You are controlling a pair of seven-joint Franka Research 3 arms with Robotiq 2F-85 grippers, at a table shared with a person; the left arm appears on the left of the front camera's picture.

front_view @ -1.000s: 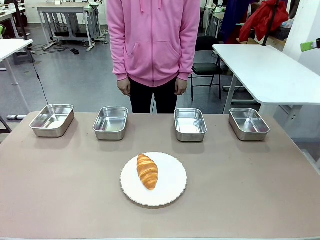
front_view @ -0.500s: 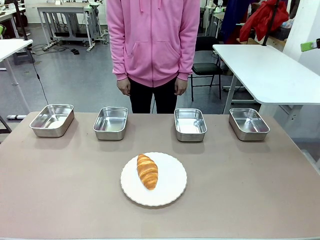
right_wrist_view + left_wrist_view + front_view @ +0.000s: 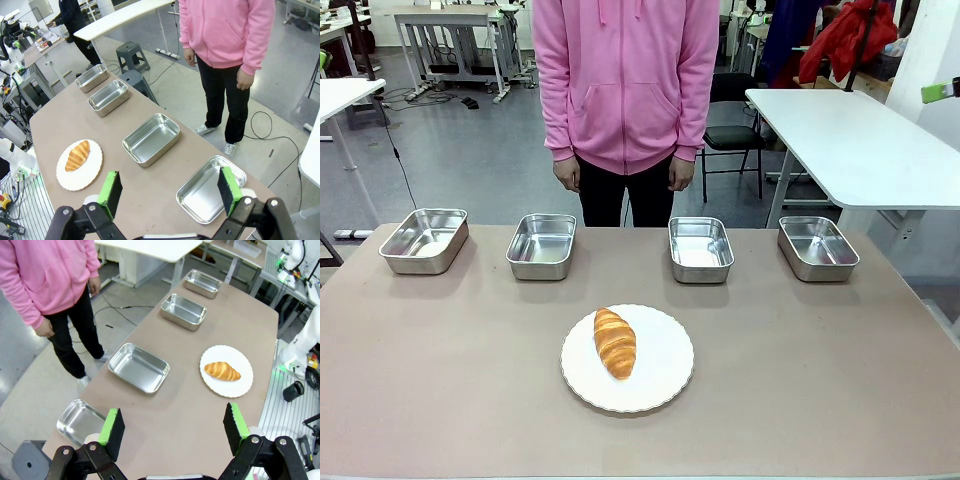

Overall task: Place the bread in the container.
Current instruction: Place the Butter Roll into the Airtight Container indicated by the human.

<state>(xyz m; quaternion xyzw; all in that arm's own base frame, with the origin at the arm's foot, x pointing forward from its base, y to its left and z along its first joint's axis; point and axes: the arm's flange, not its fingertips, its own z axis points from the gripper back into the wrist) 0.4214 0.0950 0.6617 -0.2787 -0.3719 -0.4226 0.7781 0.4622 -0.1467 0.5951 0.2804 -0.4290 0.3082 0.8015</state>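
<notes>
Nearest the cameras, the left gripper (image 3: 173,426) hung high above its end of the table, green pads spread wide with nothing between them. The right gripper (image 3: 169,191) hung over the opposite end, equally wide and empty.

Below them, on the brown table (image 3: 820,380), sat a round white scallop-edged plate (image 3: 660,362) near the robot's edge, about midway along it. The croissant (image 3: 615,342) lay on that plate, slightly to the robot's left of the plate's centre, untouched.

The step in hand appeared to be the reach and pickup. Done well, that would likely mean coming straight down over the pastry's thick middle, with the fingers turned to close across its narrow width, not along its length. A light squeeze would probably suit a flaky crust. The pads should also stop short of the plate.

The croissant's long axis ran from the robot's side toward the far side. Its far tip leaned a little to the robot's left and its near tip a little to the right.

Beyond the plate, four stainless-steel trays stood well apart in a row along the far edge: (image 3: 424,240), (image 3: 542,245), (image 3: 701,249), (image 3: 817,247). All looked empty, and nothing showed which was meant.

Farthest off, a person in a pink hoodie (image 3: 625,80) stood behind the middle of the row, hands down at their sides.
</notes>
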